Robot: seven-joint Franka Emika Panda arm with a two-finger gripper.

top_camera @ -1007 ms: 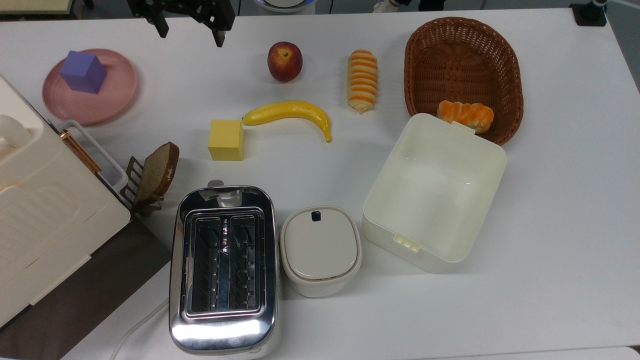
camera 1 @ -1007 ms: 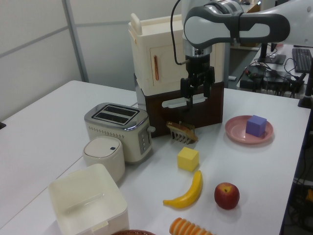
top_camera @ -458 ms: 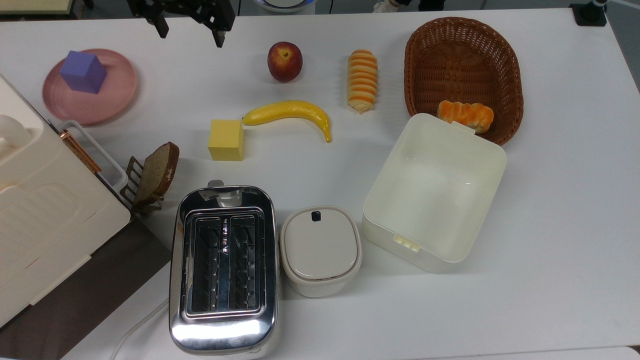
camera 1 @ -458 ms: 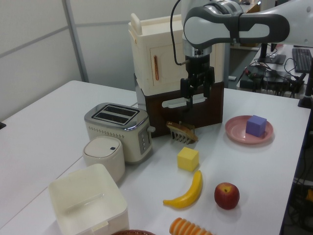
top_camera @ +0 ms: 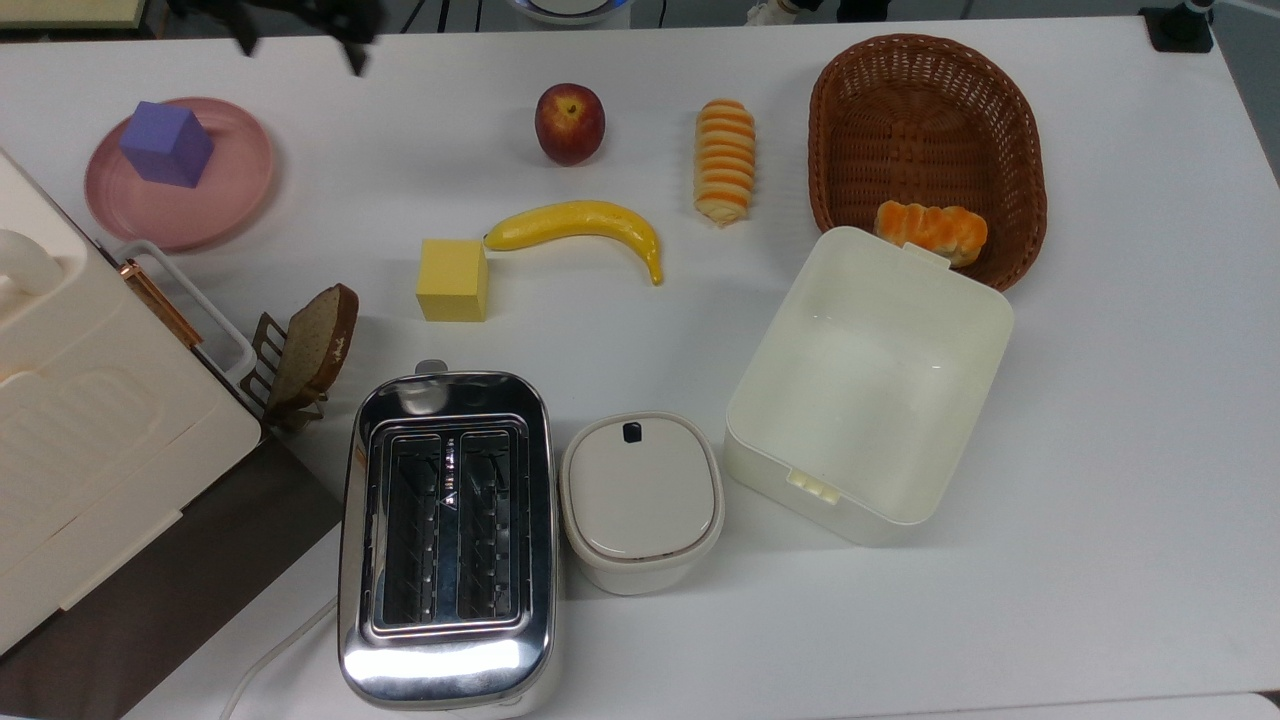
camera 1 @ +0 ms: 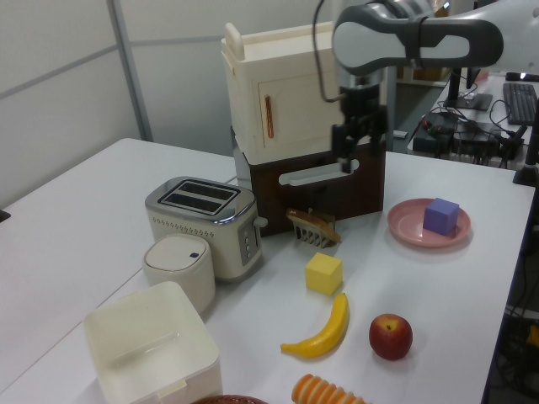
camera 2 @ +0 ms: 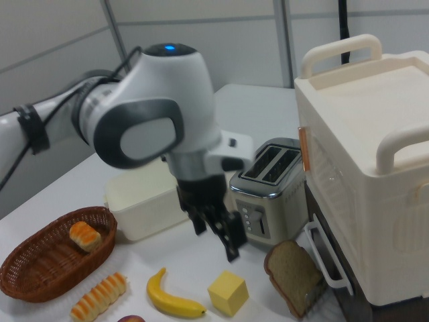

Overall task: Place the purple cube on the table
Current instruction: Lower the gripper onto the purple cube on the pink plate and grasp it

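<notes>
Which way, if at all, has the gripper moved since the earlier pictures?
Yes. In the top view the gripper has shifted left, away from the peach and toward the pink plate.

arm (camera 1: pixel 421 38) raised, gripper (camera 2: pixel 216 243) pointing down, parted

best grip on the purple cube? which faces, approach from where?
Come from above and close on two opposite side faces of the purple cube. It sits flat on the pink plate, top and sides exposed. The plate's low rim would likely hinder a sideways approach. The gripper is open.

Two cubes (top_camera: pixel 166 143) (top_camera: pixel 453 280), two bread rolls (top_camera: pixel 726 161) (top_camera: pixel 931 229), one apple (top_camera: pixel 569 122), one banana (top_camera: pixel 580 226).
</notes>
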